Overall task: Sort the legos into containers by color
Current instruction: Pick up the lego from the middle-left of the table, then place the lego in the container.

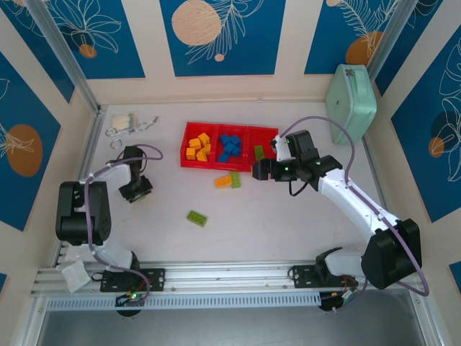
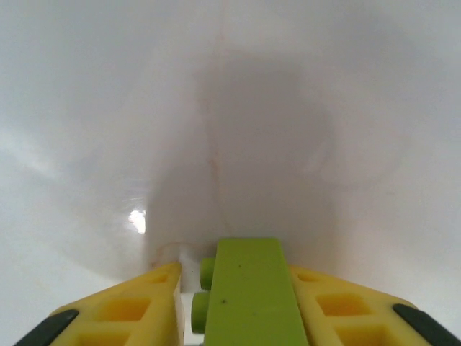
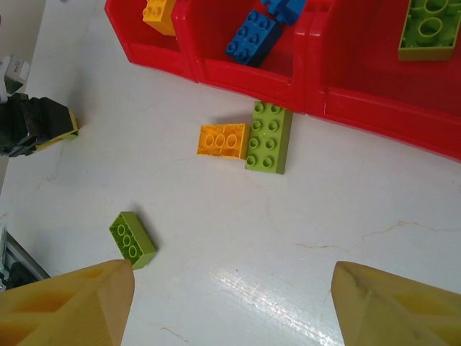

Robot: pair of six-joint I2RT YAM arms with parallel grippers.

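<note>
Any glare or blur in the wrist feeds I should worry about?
Left wrist: green brick in the left pincer sharp, table behind soft and shadowed, one small glare spot. Right wrist: glare streak on the table by the open right pincer; loose bricks sharp.

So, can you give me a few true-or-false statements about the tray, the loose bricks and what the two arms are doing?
1. The left gripper has a light green studded plastic brick between its fingers. True.
2. The blue plastic bricks lie in the right compartment of the red plastic tray. False: they lie in the middle one.
3. An orange-yellow plastic brick lies on the white table, touching a longer light green brick. True.
4. The right gripper is clamped on a brick. False: its jaws stand open, with nothing between them.
</note>
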